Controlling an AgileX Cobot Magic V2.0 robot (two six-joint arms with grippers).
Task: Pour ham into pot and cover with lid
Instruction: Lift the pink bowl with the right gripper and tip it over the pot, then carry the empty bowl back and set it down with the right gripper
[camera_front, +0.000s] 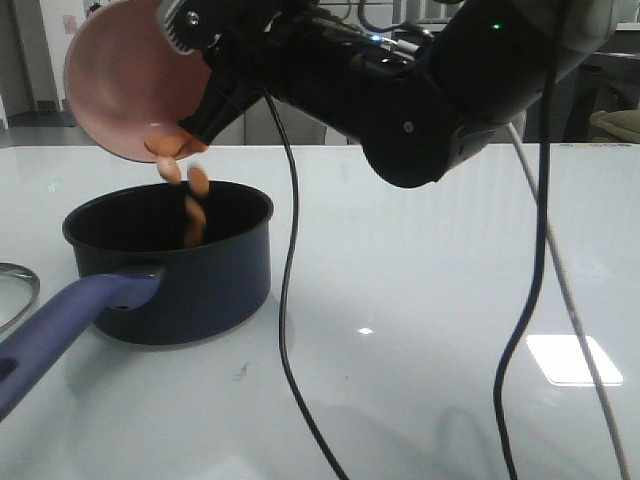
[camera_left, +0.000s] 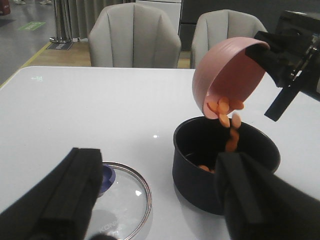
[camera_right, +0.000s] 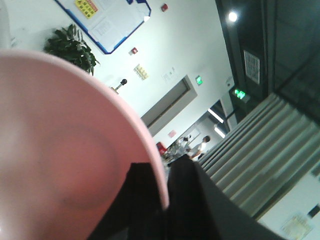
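We look over a white glossy tabletop (camera_front: 430, 300), with two pale chairs (camera_left: 134, 35) beyond its far edge in the left wrist view. Nearest us in that view, the left pincer (camera_left: 160, 200) hangs low over the tabletop with its two dark fingers (camera_left: 65, 195) spread wide and nothing between them. Just below it, by one finger, the lid (camera_left: 125, 195) lies flat on the tabletop, glass with a metal rim, its dark blue knob (camera_left: 106, 175) upward. By the other finger, a little farther out, stands the pot (camera_front: 170, 265), dark navy and upright, its blue-purple handle (camera_front: 60, 325) pointing toward the camera in the front view. The lid and the pot lie apart.

Above the far rim of the pot, the right pincer (camera_front: 190, 55) pinches the rim of the pink bowl (camera_front: 130, 80): in the right wrist view its dark fingers (camera_right: 145, 200) sit either side of the bowl's edge. The bowl is tipped steeply, its mouth turned down toward the pot. Directly under that pincer, the ham (camera_front: 190, 190) spills as small orange pieces: some cling at the bowl's lowest lip, some are in mid-air, and a few lie inside the pot.
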